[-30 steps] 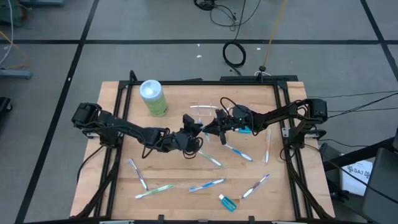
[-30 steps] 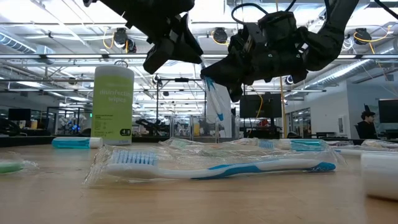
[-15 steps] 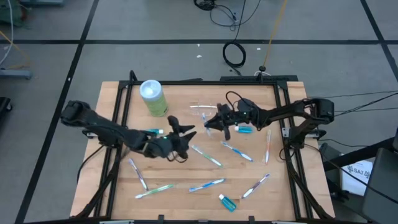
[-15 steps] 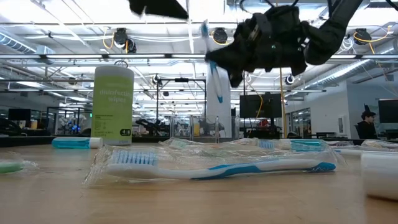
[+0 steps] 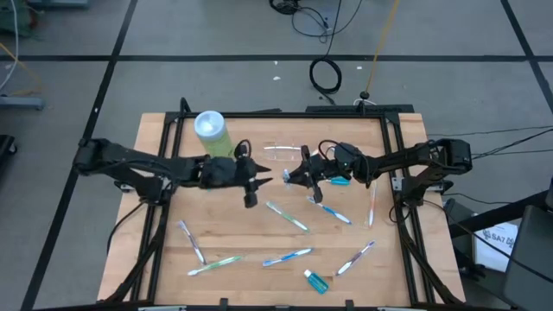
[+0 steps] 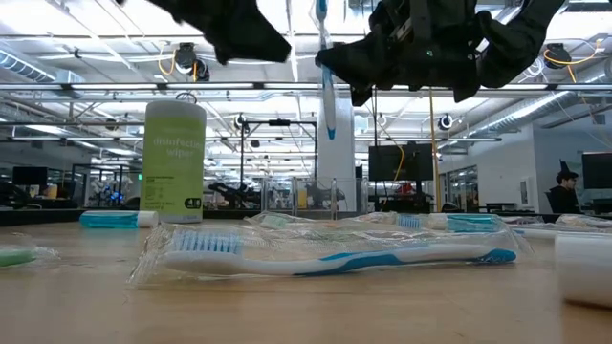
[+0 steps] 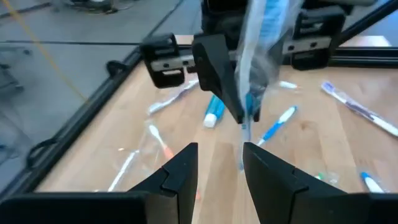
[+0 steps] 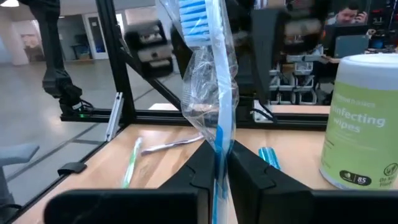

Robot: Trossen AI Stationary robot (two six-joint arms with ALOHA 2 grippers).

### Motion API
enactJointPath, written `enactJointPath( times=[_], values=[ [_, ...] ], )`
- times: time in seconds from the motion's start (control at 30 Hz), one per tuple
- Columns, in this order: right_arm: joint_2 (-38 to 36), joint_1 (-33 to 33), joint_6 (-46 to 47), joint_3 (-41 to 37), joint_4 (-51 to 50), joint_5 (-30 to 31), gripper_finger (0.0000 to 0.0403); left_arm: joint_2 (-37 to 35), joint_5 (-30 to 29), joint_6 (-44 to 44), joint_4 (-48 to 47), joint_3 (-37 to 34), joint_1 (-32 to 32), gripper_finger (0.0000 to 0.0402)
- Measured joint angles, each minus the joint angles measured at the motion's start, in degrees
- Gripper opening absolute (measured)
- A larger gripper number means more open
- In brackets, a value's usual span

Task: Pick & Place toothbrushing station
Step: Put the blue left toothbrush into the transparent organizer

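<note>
Dark fingers (image 8: 245, 168) of the right gripper (image 8: 219, 171) are pinched together on a blue toothbrush (image 8: 208, 81) in clear crinkled wrap — handle between the pads, bristle head up. In the low view that brush (image 6: 325, 72) hangs near upright under the right gripper (image 6: 356, 69), well above the table (image 6: 306, 306). From above, the right gripper (image 5: 300, 175) sits over mid-table, a bit toward the far side.

Left gripper (image 7: 219, 168) has its fingers (image 7: 180, 171) apart w/ nothing between them; it faces the held brush (image 7: 258, 56) and the right arm's jaws close ahead. From above, the left gripper (image 5: 257, 182) is just left of the right one, the 2 near but apart.

Further out: a clear thing (image 5: 281, 154) lies just beyond the grippers, hard to make out. A blue tube w/ white cap (image 5: 340, 181) lies by the right arm, another (image 5: 315, 281) near the front edge. Other wrapped brushes lie scattered toward the front — 1 blue-white (image 5: 287, 217) at centre, 1 green (image 5: 216, 264) front left. Green wipes canister (image 5: 213, 136) stands upright far left.
</note>
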Motion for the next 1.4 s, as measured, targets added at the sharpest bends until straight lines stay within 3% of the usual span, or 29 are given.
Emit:
enactJointPath(
  times=[0.17,0.37,0.5,0.9,1.27,1.4],
  values=[
    [0.00,0.00,-0.01,0.00,-0.56,1.32,0.0021,1.90,10.85,0.76,12.78,-2.23,3.99,0.0134],
    [0.00,0.00,0.00,0.00,-0.90,1.93,0.0022,5.40,14.77,1.52,18.20,-2.23,4.71,0.0134],
    [0.04,0.83,0.05,0.02,-1.05,6.72,0.0022,8.43,14.88,3.74,22.67,-2.25,4.76,0.0134],
    [0.04,1.51,-0.39,0.07,-0.72,7.46,0.0022,9.14,14.50,3.53,23.54,-2.23,5.35,0.0128],
    [0.04,1.49,-0.63,0.07,-0.98,7.82,0.0023,9.12,10.80,2.97,22.97,-2.21,5.28,0.0015],
    [0.07,1.50,-0.57,0.07,-1.02,10.20,0.0031,9.12,9.26,2.16,22.74,-2.19,5.30,0.0021]
  ],
)
